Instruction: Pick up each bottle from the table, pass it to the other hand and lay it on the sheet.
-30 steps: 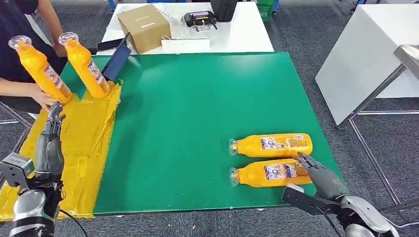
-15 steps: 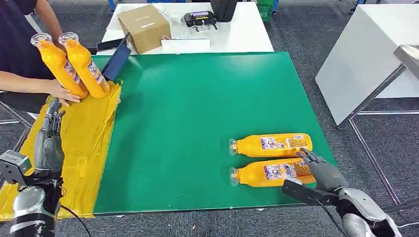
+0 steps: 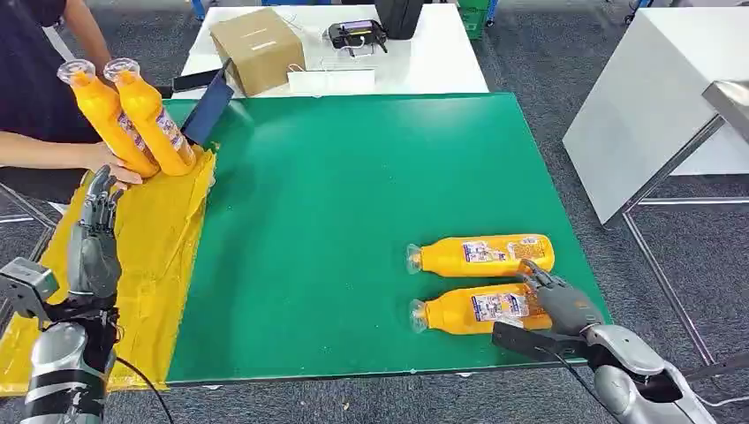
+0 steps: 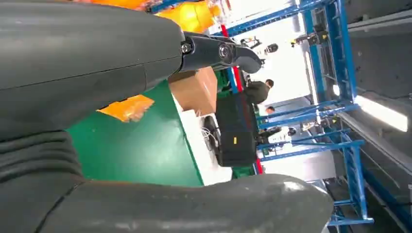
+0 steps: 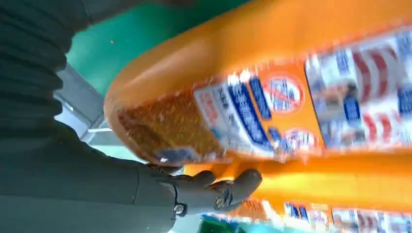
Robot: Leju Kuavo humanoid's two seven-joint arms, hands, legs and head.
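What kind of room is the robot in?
Probably a workshop or robot test lab. The green table is a work surface with orange bottles laid out for practice, a cardboard box sits on a white table, and blue metal racks stand behind.

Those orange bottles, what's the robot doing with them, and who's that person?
The robot's right hand is reaching onto the nearer bottle of two lying on the green table; the other bottle lies just behind. Its left hand hovers over the yellow sheet, holding nothing. At the sheet's far end, a person's hand steadies two standing bottles.
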